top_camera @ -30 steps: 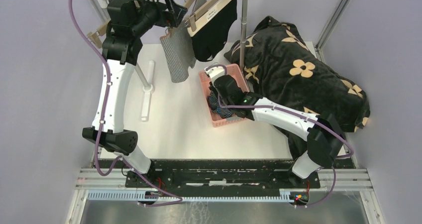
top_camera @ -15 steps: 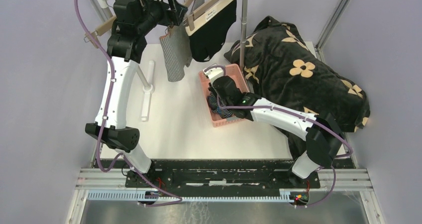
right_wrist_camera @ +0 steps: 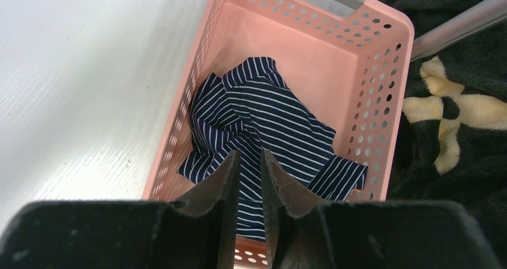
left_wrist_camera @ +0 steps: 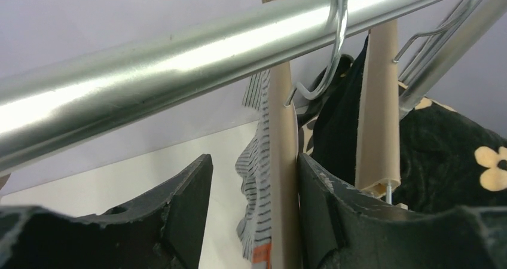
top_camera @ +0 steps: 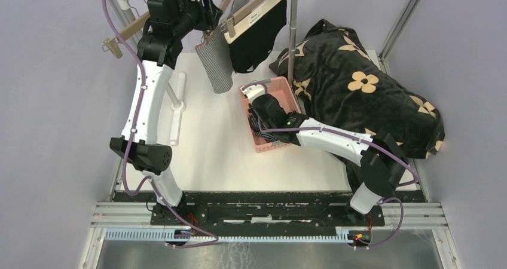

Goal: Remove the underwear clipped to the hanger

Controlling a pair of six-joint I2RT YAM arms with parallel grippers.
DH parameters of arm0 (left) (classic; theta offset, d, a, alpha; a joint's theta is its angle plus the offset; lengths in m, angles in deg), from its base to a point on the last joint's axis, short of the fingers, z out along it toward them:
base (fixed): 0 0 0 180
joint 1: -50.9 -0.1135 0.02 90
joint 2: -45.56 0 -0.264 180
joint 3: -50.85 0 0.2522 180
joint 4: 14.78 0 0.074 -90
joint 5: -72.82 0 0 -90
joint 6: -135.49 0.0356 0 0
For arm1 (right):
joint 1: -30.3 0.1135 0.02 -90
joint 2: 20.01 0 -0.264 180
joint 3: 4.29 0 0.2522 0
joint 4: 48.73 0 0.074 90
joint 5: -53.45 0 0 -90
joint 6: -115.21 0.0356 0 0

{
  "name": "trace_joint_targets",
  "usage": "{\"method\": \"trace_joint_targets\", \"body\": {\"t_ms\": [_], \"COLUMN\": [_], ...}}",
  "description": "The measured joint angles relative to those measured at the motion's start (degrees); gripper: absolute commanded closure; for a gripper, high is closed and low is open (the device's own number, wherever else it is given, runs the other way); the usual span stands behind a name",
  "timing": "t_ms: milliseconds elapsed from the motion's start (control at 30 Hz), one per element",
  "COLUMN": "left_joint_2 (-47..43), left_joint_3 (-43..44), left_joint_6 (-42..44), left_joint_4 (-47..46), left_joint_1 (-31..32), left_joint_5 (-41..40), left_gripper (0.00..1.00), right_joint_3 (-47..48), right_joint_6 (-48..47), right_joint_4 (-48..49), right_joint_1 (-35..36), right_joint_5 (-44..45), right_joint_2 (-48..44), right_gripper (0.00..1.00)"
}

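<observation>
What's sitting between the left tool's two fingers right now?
A tan wooden hanger bar with grey striped boxer shorts hanging against it, shown in the left wrist view. The left tool is open.

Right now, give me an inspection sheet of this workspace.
Surface: white table.
Job's things: grey shorts and black shorts clipped on hangers; navy shorts in the pink basket.
Clutter: flowered blanket at the right.
Grippers: left jaws open astride the grey shorts' hanger; right jaws nearly closed over the navy shorts, grip unclear.
Cables: purple cable along each arm.
Surroundings: steel rail, plain walls.
</observation>
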Motion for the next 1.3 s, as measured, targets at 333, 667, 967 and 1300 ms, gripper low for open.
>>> {"method": "trace_joint_targets", "body": {"t_ms": [333,667,967,1300], "left_joint_2": [0.5,0.83,0.31,-1.6], "left_joint_3": [0.02,0.02,-1.64,-1.31], "left_joint_6": [2.1,3.08,3.06,3.08], "left_joint_4": [2.01,2.21,-0.61,-0.87], "left_joint_1": [0.37,1.11,1.22,1.25], "left_joint_5": [-0.48,-0.44,-3.56,-7.96], "left_gripper": [0.65,0.97,0.97,0.97], "right_joint_3": [0.0,0.04,0.22,0.46], "right_joint_6": [-0.26,-0.39,-0.79,-1.38], "right_joint_4": [-0.04,-0.02,-0.26,-0.39], "right_joint_1": [0.09,0.5,0.98,1.18], "right_joint_5": [0.0,-0.02,-0.22,-0.2], "right_joint_2": [0.28,0.61,2.21,3.04], "right_gripper": [0.73,0.73,0.73,0.73]}}
